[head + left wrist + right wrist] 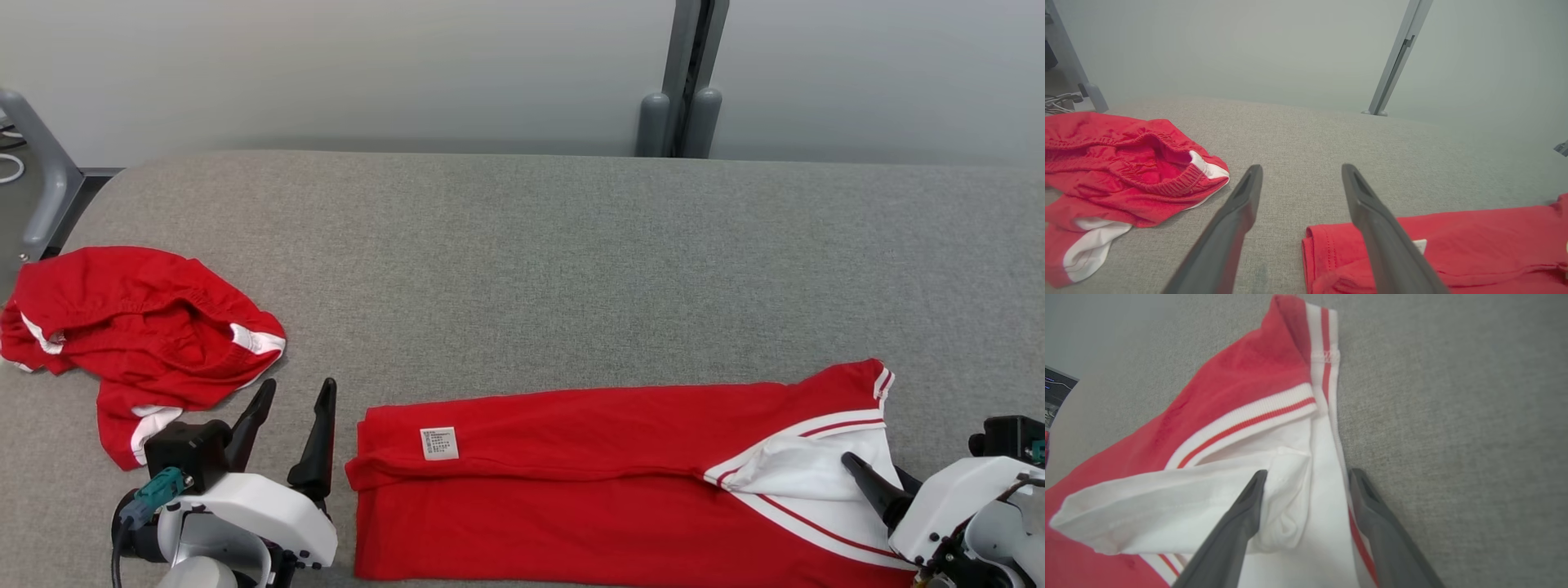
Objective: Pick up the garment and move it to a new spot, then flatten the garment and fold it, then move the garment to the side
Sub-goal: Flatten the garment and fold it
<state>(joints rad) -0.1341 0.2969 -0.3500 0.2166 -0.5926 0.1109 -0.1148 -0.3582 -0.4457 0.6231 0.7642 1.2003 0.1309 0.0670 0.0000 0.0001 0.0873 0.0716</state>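
1. Nearest me, along the near edge of the grey padded table, lies the red shirt. It is folded lengthwise, hem end to the left and white collar end to the right.
2. My right gripper is spread wide and grasping nothing. Its fingers straddle a loose white fold at the collar end. I cannot tell whether they press on the cloth.
3. If I close now, I judge I would pinch the collar-end edge, with the layers under that white fold too. The whole shirt would move along, still folded.
4. My left gripper is also spread and empty. It sits just beside the hem end, with both fingers clear of the shirt.
5. Risk: a one-sided or uneven lift would probably skew the long fold. The shirt's near side runs out of the head view, so I cannot tell how close it is to dropping off.
6. Just left of that gripper, red shorts with white trim lie crumpled at the table's left edge. They sit where a sideways move left would land, and a finger could snag them.
7. The middle and far side of the table look bare.
8. Beyond it, a grey post stands at the wall and a grey rail by the far left corner, both well apart from the work.
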